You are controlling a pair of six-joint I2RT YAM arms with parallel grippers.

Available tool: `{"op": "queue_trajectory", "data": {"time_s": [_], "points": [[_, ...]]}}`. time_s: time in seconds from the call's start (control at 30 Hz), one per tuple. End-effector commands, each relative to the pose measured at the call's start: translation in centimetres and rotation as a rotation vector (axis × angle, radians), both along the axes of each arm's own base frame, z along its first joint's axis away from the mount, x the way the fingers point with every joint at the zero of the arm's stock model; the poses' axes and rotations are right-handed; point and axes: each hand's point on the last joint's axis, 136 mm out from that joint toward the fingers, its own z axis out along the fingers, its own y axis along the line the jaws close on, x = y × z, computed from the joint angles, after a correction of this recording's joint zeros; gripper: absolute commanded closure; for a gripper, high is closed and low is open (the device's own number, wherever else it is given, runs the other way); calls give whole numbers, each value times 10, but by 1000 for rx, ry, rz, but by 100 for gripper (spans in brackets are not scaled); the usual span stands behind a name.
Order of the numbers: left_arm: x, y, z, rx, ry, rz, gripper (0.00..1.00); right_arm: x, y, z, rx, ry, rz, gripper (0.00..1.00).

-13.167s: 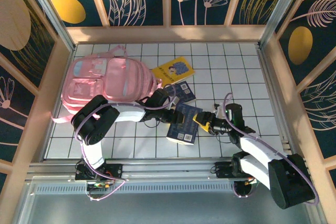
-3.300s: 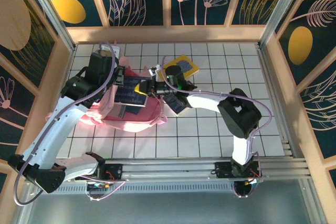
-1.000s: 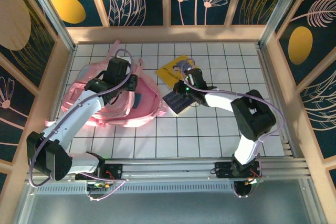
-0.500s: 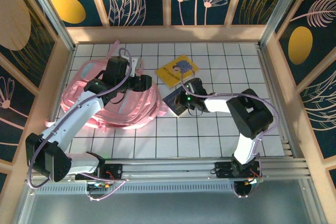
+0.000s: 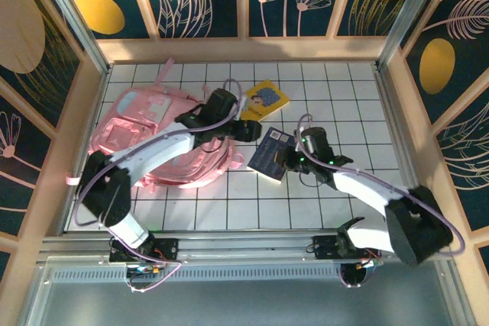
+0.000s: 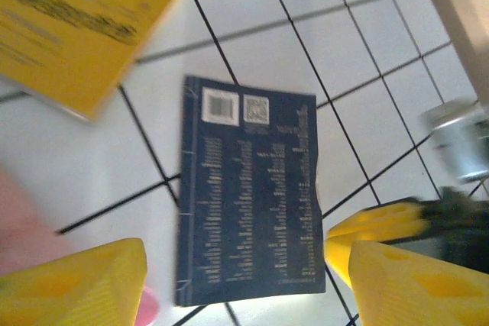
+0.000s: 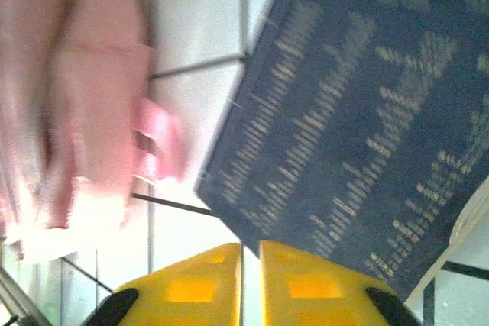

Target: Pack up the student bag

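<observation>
Student bag (image 5: 130,124) lies on the desk's (image 5: 344,97) 9 o'clock side, its right edge near the dark blue book (image 5: 269,156). Left claw (image 6: 244,257) hangs spread wide over that book, empty. Right claw (image 7: 250,253) sits at the book's 3 o'clock edge, barely parted, pinching nothing. Yellow book (image 5: 263,99) lies at its 12 o'clock. Bare tiles run from 3 to 6 o'clock.
</observation>
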Motion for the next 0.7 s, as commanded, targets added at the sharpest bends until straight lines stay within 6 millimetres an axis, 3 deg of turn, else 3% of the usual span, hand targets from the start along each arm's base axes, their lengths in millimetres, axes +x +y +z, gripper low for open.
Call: {"op": "queue_trajectory", "data": {"time_s": [0.0,0.17,0.5,0.67], "points": [[11,-21,-11,-90,52,57,27,9,-23,18,-7,-16,-57,64],[36,-22,-46,24,87,126,23,24,-59,-7,-2,127,-241,57],[51,-29,-107,125,170,156,23,37,-67,-56,10,304,-342,54],[44,-35,-123,105,221,132,23,42,-55,-65,52,333,-296,53]]}}
